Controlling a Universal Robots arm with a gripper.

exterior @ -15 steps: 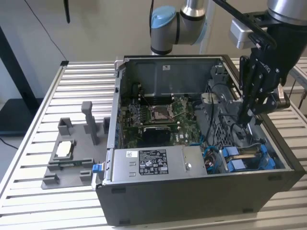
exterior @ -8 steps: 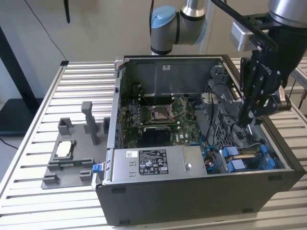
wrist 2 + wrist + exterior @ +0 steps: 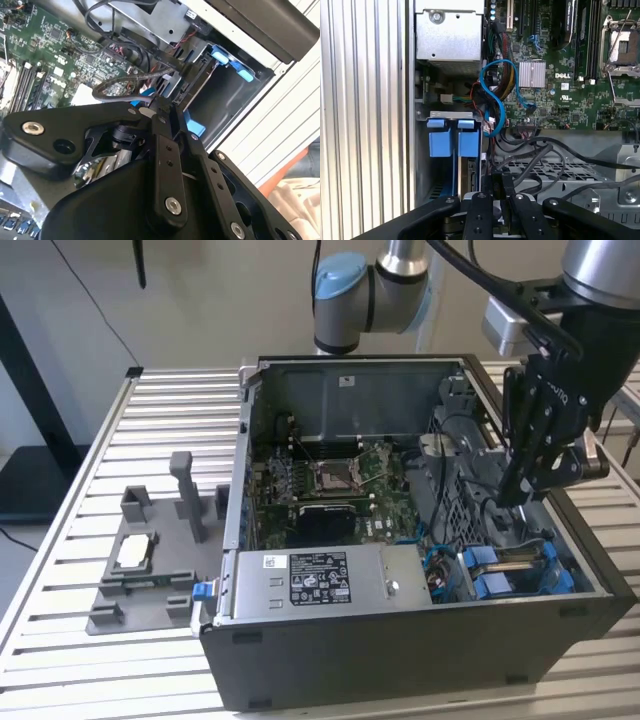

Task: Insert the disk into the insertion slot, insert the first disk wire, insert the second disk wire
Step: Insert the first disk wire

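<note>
a: where is the disk (image 3: 464,175) seen?
b: it is seen set on its edge in the slot (image 3: 426,170), under a blue tab, in a corner of the case (image 3: 400,665).
a: and the claw (image 3: 518,492)?
b: it is held low inside the case, just beside the slot. its fingers are almost closed, and a black wire (image 3: 501,184) is pinched between them.
a: is the wire plugged into the disk?
b: that cannot be told.
</note>
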